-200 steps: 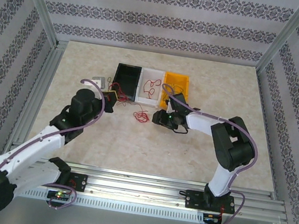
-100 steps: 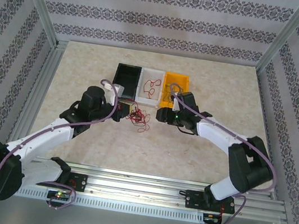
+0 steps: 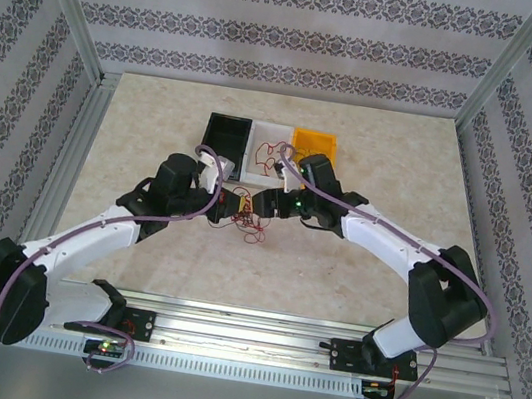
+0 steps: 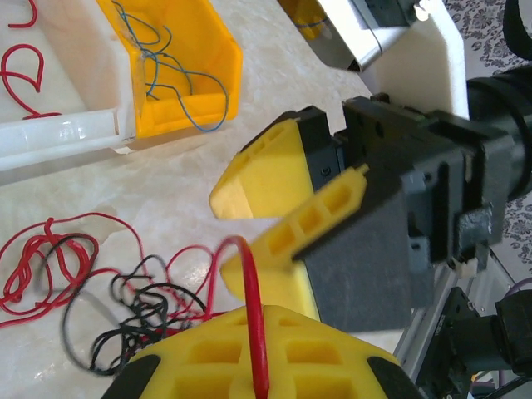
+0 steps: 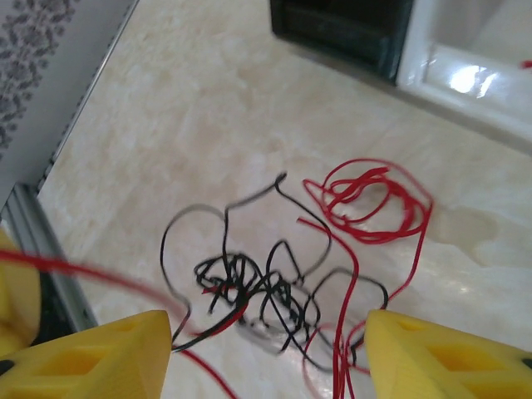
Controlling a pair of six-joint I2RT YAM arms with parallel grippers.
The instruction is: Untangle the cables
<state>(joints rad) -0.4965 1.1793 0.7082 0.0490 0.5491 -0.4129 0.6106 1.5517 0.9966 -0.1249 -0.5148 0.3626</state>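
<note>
Since the earlier frame both arms have reached inward. The right claw (image 3: 265,203) has swung toward 9 o'clock, off the yellow bin (image 3: 317,143), and now faces the left claw (image 3: 235,205) at close range over the cables (image 3: 250,221). The left claw is pressed together, pinching a red cable (image 4: 253,316). The right claw is spread and grips nothing. The cables, a red-and-black tangle, lie on the surface (image 3: 157,122) just at 6 o'clock of the white bin (image 3: 259,138).

Hazards, as judged:
- With the claws this close, a small misaimed advance could knock them together.
- Closing the right claw on several strands at once would probably tighten the knot.
- Pulling the pinched cable could drag the whole tangle, since the pale marbled surface looks smooth.

Patterned wall panels (image 3: 291,42) on aluminium posts (image 3: 75,12) enclose the cell.
</note>
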